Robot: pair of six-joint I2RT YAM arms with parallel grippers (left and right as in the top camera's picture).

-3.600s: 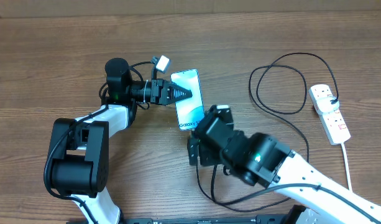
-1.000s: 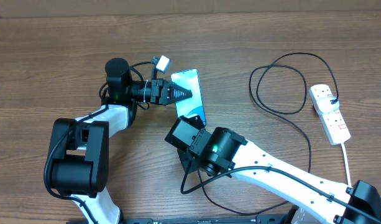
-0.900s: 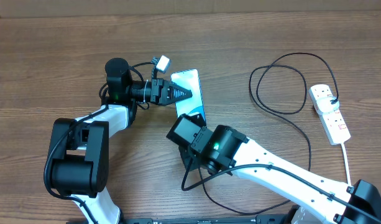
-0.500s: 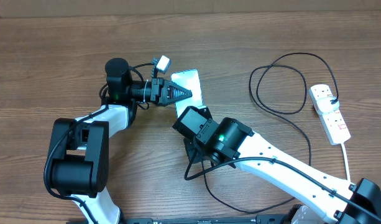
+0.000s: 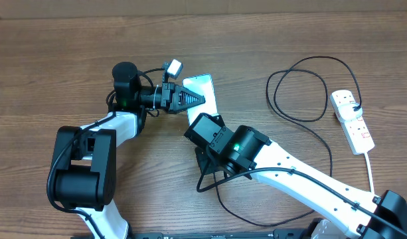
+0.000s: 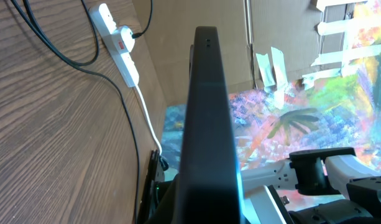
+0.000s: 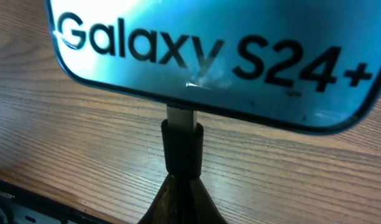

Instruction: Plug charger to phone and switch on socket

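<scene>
From above, the right gripper (image 7: 183, 182) is tucked out of sight under its own wrist housing, which also covers the lower end of the phone (image 5: 204, 88). The left wrist camera isn't much help: the phone's dark edge runs straight up the middle of its picture and none of its own fingers show.

Overhead, though, the left gripper (image 5: 196, 99) has its black fingers closed onto the phone's side edge, holding it tipped up off the wooden table (image 5: 57, 40).

Close up on the right wrist camera, the fingers are pinched together on the black sleeve of the charger (image 7: 182, 146). The silver tip pokes out just past the fingertips and meets the phone's bottom edge, right under the "Galaxy S24+" lettering. How deep the tip sits in the port, I can't tell.

The cable trails back from the right fingers in loose loops. Well away from both grippers lies the white socket (image 5: 352, 121), with a black plug seated in it. Its switches are too small to read.
</scene>
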